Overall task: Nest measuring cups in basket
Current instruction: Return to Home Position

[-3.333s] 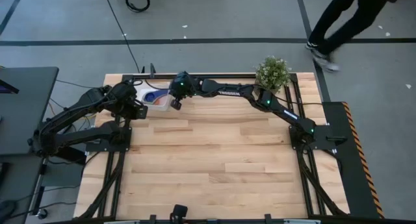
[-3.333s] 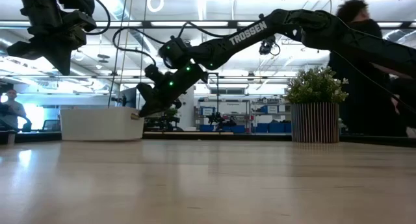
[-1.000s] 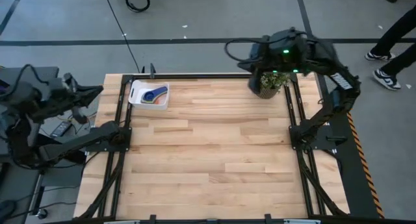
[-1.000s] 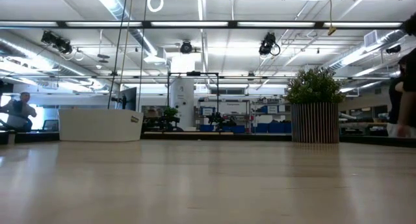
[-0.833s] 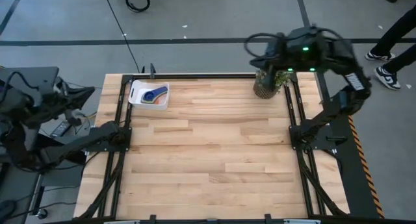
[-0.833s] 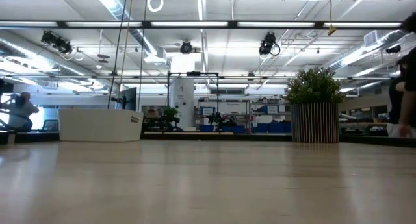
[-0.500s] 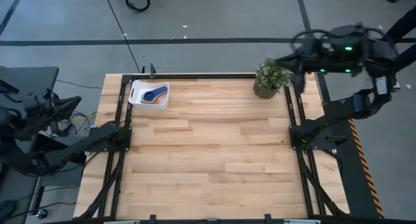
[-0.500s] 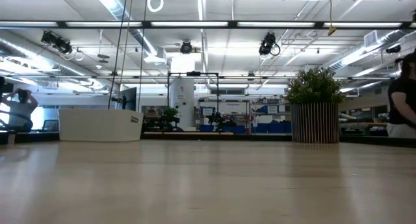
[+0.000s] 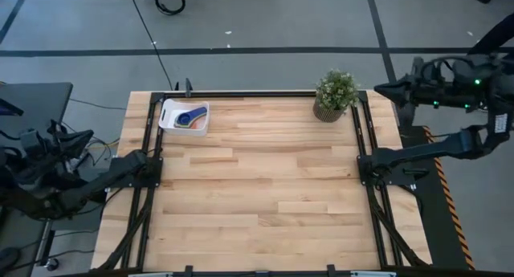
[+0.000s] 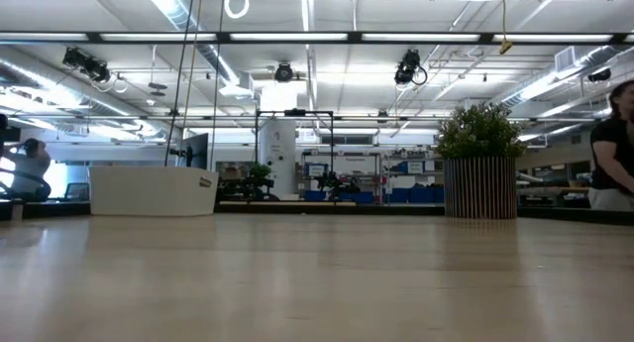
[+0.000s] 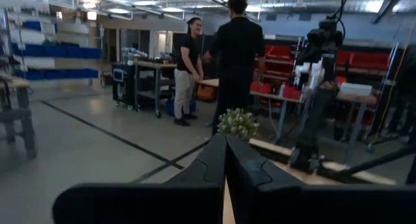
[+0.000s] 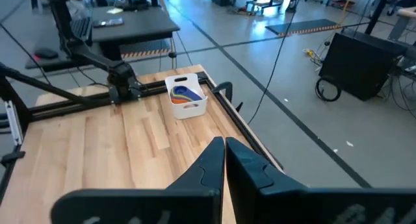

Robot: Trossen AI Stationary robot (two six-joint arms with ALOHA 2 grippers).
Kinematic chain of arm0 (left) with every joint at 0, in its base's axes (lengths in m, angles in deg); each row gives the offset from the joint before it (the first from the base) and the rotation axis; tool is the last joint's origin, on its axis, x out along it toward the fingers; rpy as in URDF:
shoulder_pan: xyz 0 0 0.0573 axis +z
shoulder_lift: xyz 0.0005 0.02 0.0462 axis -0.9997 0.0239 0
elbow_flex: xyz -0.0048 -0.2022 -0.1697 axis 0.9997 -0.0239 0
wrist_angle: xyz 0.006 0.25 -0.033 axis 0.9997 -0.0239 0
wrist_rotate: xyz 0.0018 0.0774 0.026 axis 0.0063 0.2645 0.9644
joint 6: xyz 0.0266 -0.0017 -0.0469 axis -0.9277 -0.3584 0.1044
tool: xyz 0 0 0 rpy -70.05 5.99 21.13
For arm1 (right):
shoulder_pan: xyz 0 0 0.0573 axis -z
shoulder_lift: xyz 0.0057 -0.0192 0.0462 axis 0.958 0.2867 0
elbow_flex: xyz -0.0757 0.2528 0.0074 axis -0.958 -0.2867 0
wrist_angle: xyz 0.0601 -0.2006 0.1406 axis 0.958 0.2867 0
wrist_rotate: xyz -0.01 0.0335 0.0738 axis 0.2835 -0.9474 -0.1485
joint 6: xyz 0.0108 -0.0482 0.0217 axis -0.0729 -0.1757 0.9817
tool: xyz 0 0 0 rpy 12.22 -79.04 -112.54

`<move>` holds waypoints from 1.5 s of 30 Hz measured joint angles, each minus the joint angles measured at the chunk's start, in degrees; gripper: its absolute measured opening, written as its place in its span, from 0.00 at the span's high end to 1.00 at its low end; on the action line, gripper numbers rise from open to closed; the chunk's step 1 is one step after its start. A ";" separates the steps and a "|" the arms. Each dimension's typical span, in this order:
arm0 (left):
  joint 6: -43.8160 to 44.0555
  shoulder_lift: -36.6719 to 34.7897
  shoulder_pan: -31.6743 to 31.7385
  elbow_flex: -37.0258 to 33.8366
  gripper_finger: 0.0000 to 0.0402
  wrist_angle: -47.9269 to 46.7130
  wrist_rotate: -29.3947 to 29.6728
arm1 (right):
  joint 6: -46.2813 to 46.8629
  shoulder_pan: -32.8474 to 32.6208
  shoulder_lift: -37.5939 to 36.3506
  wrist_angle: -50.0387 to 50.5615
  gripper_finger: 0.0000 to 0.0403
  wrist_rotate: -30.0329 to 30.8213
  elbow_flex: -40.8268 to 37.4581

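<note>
Both arms have swung clear of the worktop (image 9: 257, 197) since a second ago: left arm (image 9: 96, 181) beyond its left edge, right arm (image 9: 434, 148) past its far right corner. Left jaws and right jaws are pressed together. Nested cups (image 9: 191, 119) lie in the basket (image 9: 165, 115) at the far left corner.

3.3 s ago both arms reached over the far-left corner of the light wooden table (image 9: 257, 189). The right gripper (image 12: 224, 146) was at the rim of the small white rectangular plastic bin (image 9: 167, 108), w/ the left gripper (image 11: 225, 143) just above. Now both are off the tabletop: left one pulled back beside the left edge, right one swung out past the far-right corner. Low view no longer shows either. Bin prob. shifted a touch leftward, hard to tell.
</note>
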 joint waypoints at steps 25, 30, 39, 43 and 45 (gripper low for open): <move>-2.42 -4.40 0.84 6.23 0.97 -8.69 -1.17 | 4.51 0.07 -36.94 -18.68 0.95 1.71 -39.72; -2.36 -4.34 1.96 10.58 0.97 -10.17 -1.59 | 5.63 0.07 -40.48 -22.44 0.95 1.64 -44.81; -5.84 -4.33 4.57 7.54 0.97 -7.94 -2.28 | 3.58 0.09 -42.48 -38.54 0.95 0.26 -60.24; -8.63 -4.33 5.22 2.32 0.97 -0.13 -6.14 | 3.06 0.07 -42.46 -47.72 0.95 -1.79 -67.68; -8.64 -4.33 5.22 -1.28 0.97 3.48 -8.43 | 3.05 0.07 -42.46 -51.20 0.95 -2.54 -70.81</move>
